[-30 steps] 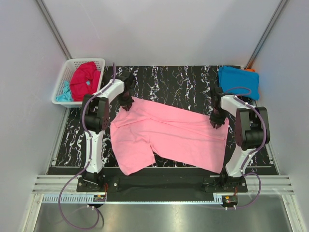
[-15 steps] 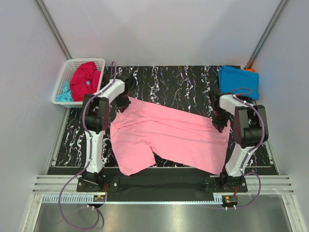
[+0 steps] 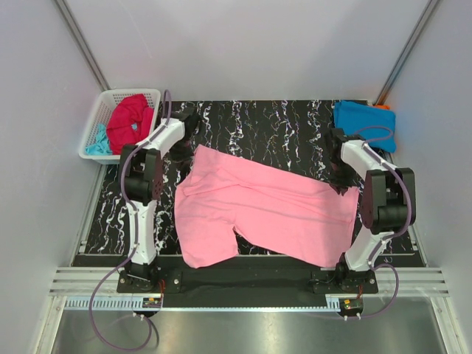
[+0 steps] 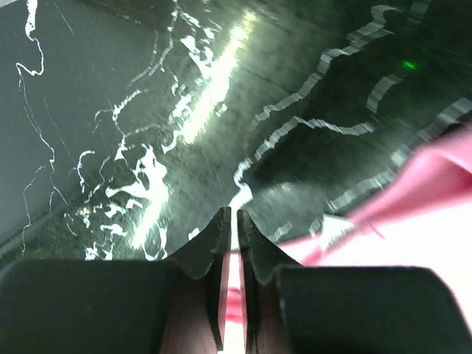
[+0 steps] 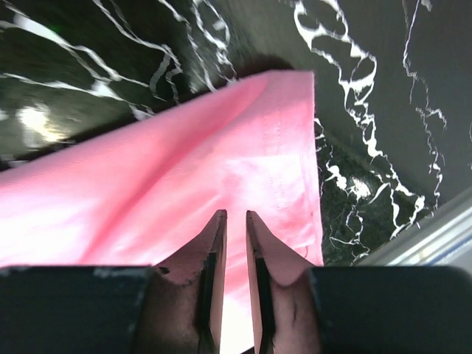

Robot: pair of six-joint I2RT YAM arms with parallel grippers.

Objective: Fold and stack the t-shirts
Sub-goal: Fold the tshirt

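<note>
End effectors [image 4: 234, 219] farther back, nothing between their fingers [image 5: 210, 251].

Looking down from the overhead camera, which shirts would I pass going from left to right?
aqua shirt → red shirt → pink shirt → blue shirt

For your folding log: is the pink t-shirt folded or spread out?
Folded: the pink t-shirt lies folded in half across the black table.
</note>
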